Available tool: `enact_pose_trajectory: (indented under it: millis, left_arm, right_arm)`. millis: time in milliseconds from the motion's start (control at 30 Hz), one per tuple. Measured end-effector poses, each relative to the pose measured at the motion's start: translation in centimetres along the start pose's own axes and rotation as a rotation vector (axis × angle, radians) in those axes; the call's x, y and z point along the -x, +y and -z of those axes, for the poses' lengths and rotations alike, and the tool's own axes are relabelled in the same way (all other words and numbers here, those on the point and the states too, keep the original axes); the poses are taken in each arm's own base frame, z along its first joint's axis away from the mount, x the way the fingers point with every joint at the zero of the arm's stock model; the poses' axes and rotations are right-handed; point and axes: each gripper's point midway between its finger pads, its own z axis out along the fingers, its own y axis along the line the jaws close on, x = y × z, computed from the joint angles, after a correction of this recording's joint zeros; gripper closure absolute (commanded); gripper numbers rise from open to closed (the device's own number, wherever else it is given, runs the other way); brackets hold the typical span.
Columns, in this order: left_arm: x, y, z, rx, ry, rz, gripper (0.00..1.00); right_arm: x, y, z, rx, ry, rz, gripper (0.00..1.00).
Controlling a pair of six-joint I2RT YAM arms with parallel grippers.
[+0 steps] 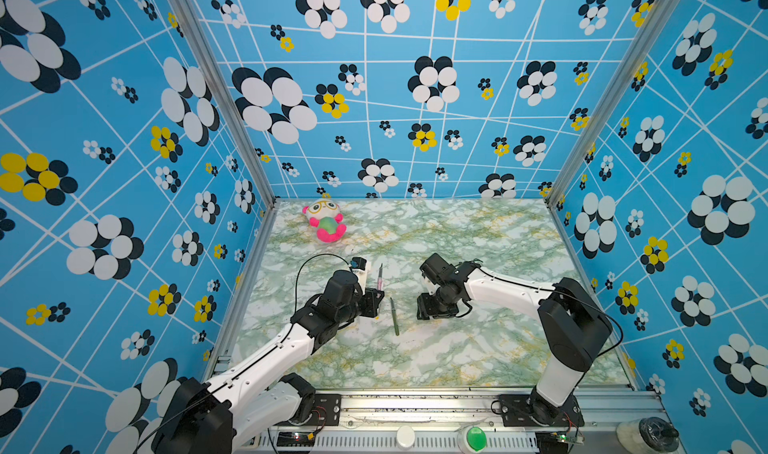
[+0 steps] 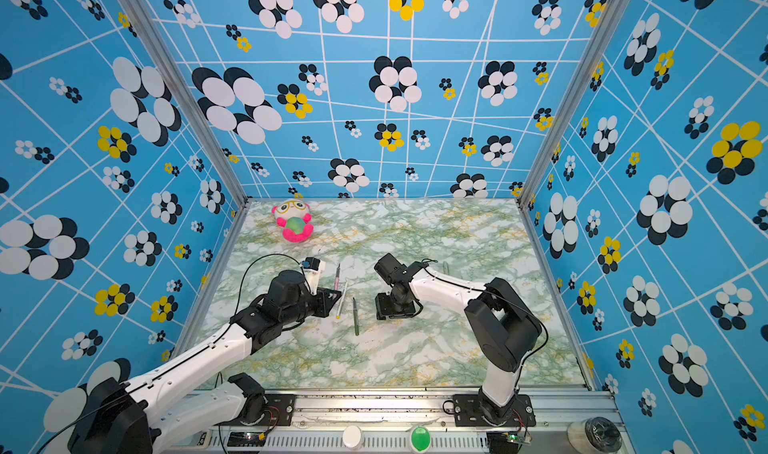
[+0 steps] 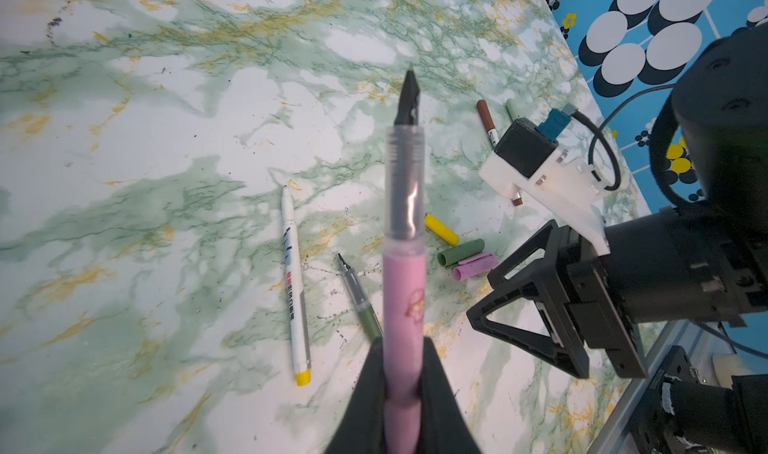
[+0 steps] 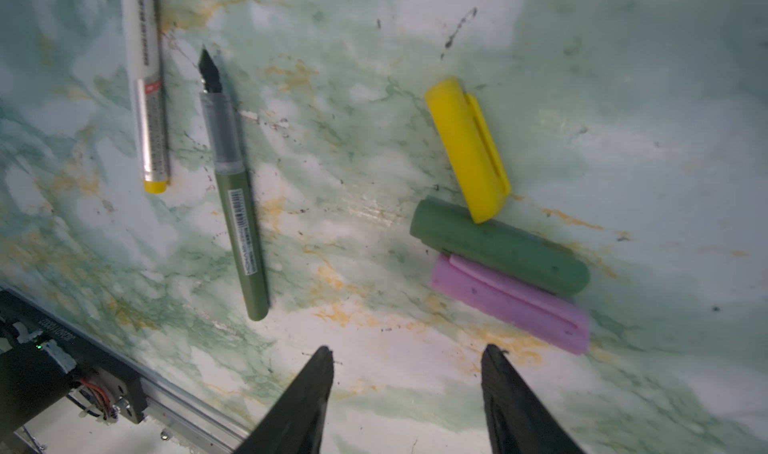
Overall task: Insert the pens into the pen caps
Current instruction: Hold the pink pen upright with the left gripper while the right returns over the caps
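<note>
Left jaws clamped on the pink pen [image 3: 403,306], nib bare and pointing away from them. Right jaws wide and empty, low over the tabletop [image 4: 374,389]. Just ahead of them lies the pink cap [image 4: 511,306], touching the green cap [image 4: 498,252], then the yellow cap [image 4: 465,148]; all loose. Between the two sets of jaws lie the green pen [image 4: 239,206] and white pen [image 4: 147,98], uncapped. Farther out, a brown end [image 3: 484,113] and a pale green end [image 3: 512,109], half hidden by the right arm: capped or not, cannot tell. Judged: at least three pens left to cap.
</note>
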Motion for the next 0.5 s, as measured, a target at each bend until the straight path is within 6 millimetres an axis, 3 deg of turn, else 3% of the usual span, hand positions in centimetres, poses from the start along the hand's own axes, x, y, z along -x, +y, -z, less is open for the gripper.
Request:
enact_pose_trajectory:
  millis: [267,500]
  left_arm:
    - [0.6,0.0,0.4,0.003,-0.028,-0.002,1.00]
    - [0.7,0.0,0.4,0.004,-0.028,-0.001,1.00]
  right_arm:
    - [0.2,-0.5,-1.3,-0.012,0.014,-0.028,0.40]
    - [1.3,-1.5,-1.2,-0.049,-0.019,-0.033,0.41]
